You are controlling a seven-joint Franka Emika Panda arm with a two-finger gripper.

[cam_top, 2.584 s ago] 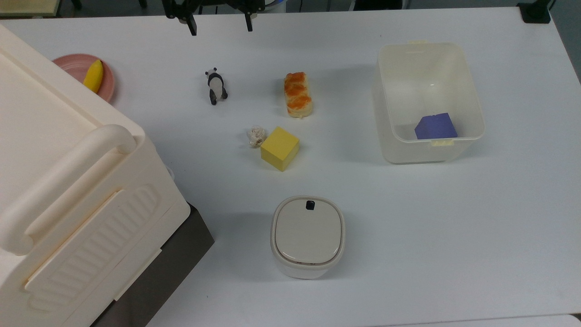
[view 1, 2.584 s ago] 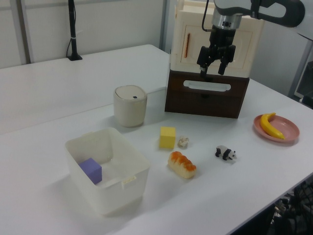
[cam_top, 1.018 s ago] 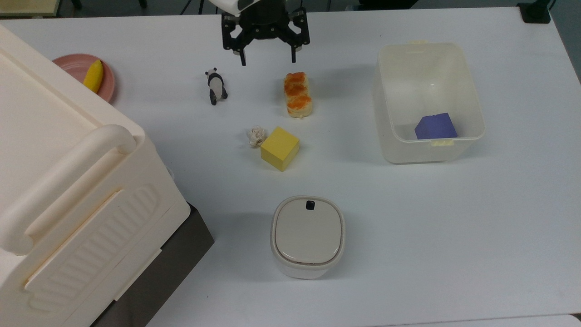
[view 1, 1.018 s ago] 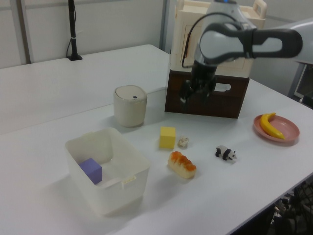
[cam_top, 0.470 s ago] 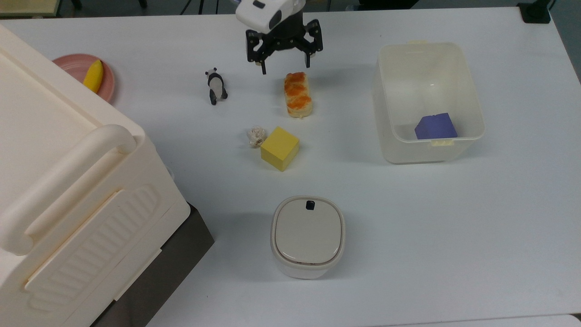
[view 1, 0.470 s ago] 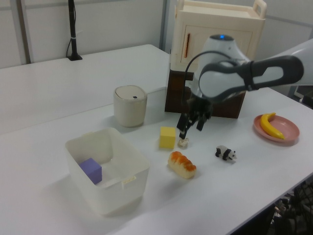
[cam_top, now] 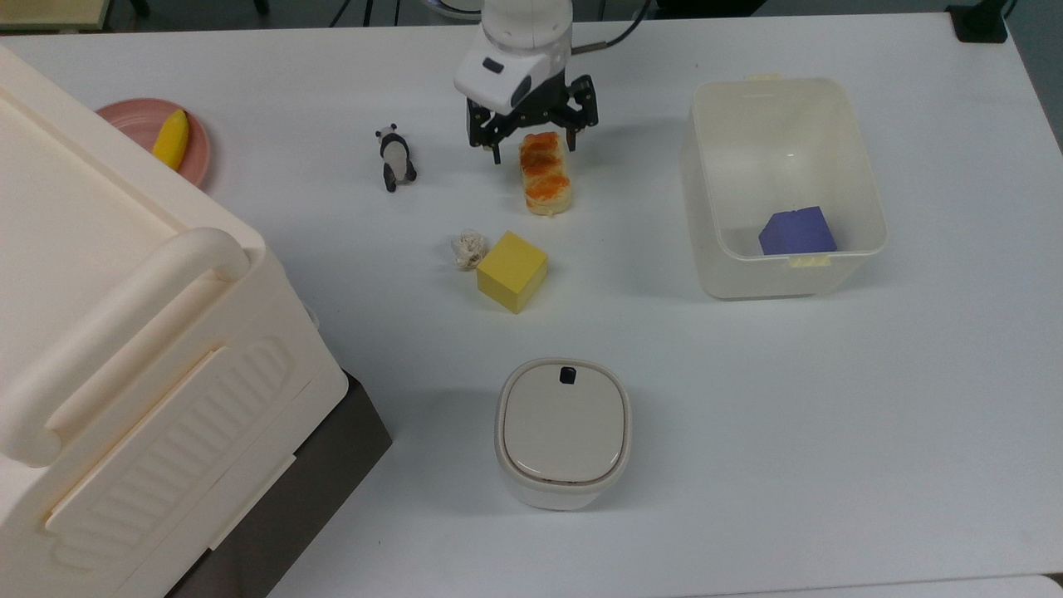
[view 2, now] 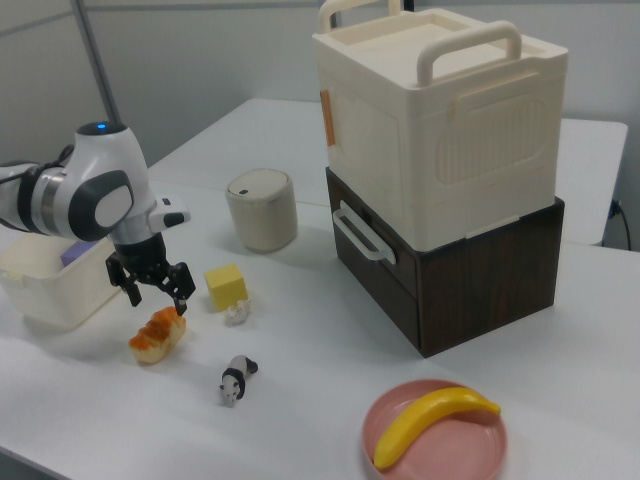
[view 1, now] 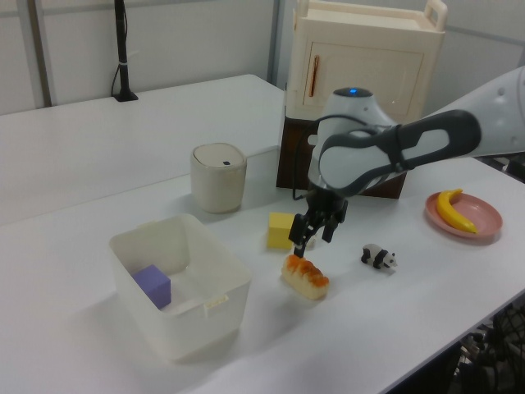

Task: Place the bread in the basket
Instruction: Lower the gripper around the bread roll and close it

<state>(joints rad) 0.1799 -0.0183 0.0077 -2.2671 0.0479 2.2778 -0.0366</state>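
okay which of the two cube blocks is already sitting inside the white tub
The purple cube. It sits in a corner of the basket, while the yellow cube stands out on the table beside the small whitish ball.

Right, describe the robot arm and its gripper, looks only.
The arm has glossy white rounded shells with dark grey joint sections and a small blue light on top. A black cable trails from it in the top view. The gripper is black, with two slim fingers under a white hand block.
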